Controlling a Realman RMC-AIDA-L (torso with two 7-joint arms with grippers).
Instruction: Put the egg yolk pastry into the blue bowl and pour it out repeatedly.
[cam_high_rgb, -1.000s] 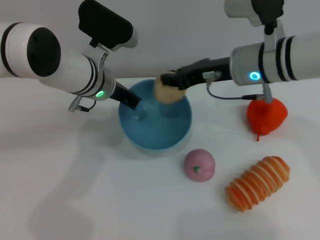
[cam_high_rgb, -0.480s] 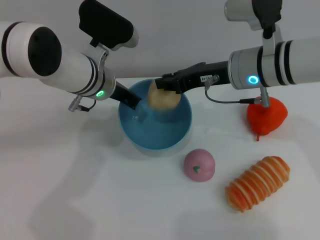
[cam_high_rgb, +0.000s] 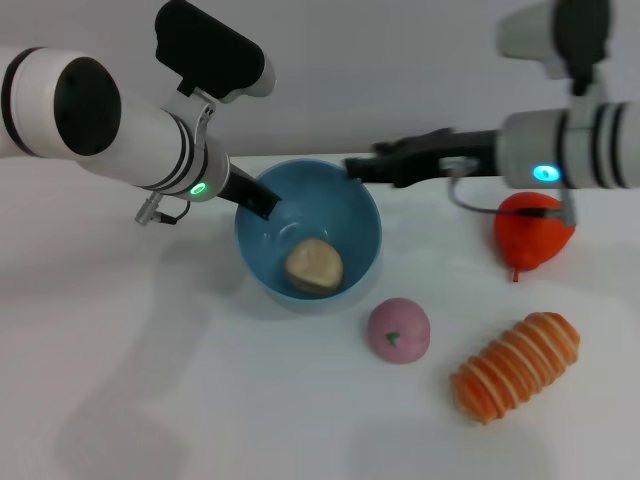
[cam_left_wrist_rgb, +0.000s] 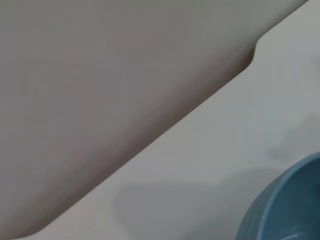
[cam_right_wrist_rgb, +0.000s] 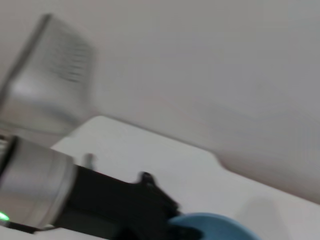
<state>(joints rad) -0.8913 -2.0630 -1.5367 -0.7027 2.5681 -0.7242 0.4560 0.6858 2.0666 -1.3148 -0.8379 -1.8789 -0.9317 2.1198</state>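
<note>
Light-blue plastic catches the eye first: the blue bowl (cam_high_rgb: 308, 236) sits on the white table (cam_high_rgb: 200, 400), and the left gripper (cam_high_rgb: 262, 203) is clamped on the bowl's rim at its left edge, one dark finger inside the wall and the rest outside. In the left wrist view only a curved piece of the bowl's rim, with its inside and outer wall, shows at the corner, against the table and the grey wall behind. Just past that claw, down in the bottom of the bowl, lies the egg yolk pastry (cam_high_rgb: 314, 266), loose and touching nothing but the bowl's floor. Above the bowl's far right rim hangs the right gripper (cam_high_rgb: 362, 166), empty, reaching in from the right; I cannot tell whether its fingers are parted or together. Below that claw, just outside the bowl, sits a pink ball (cam_high_rgb: 398, 330) with a green mark. Further right lies an orange-and-cream ridged bread (cam_high_rgb: 516, 364), and under the right arm a red-orange lump (cam_high_rgb: 534, 232).
</note>
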